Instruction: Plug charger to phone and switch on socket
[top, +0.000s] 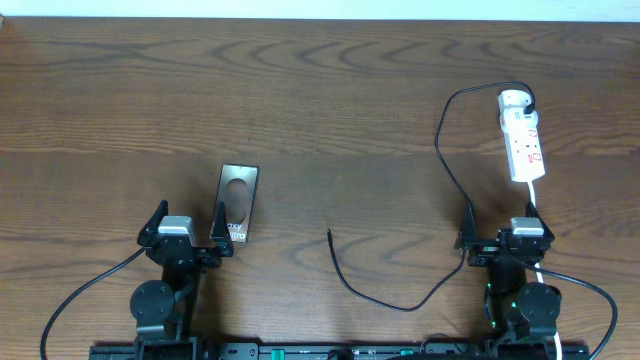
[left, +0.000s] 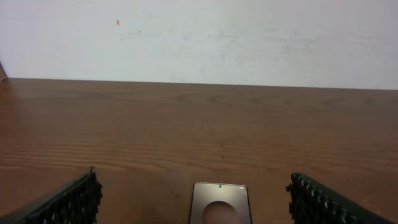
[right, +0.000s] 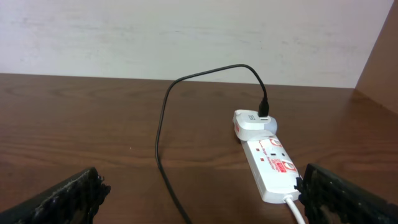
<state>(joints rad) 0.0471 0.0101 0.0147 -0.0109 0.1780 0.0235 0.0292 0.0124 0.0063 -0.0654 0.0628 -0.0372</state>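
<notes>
The phone (top: 238, 203) lies flat on the table, left of centre; its top edge shows between my left fingers in the left wrist view (left: 220, 203). My left gripper (top: 190, 231) is open and empty, just near of the phone. The charger, a thin black cable (top: 440, 150), runs from a white adapter on the socket (top: 523, 135) down to its free plug end (top: 330, 233) on the table mid-front. In the right wrist view the cable (right: 163, 124) and the socket (right: 268, 162) lie ahead. My right gripper (top: 500, 236) is open and empty, near of the socket.
The socket's white cord (top: 535, 200) runs back toward my right arm. A pale wall (left: 199, 37) stands behind the far table edge. Black arm cables (top: 90, 290) loop at the front on both sides.
</notes>
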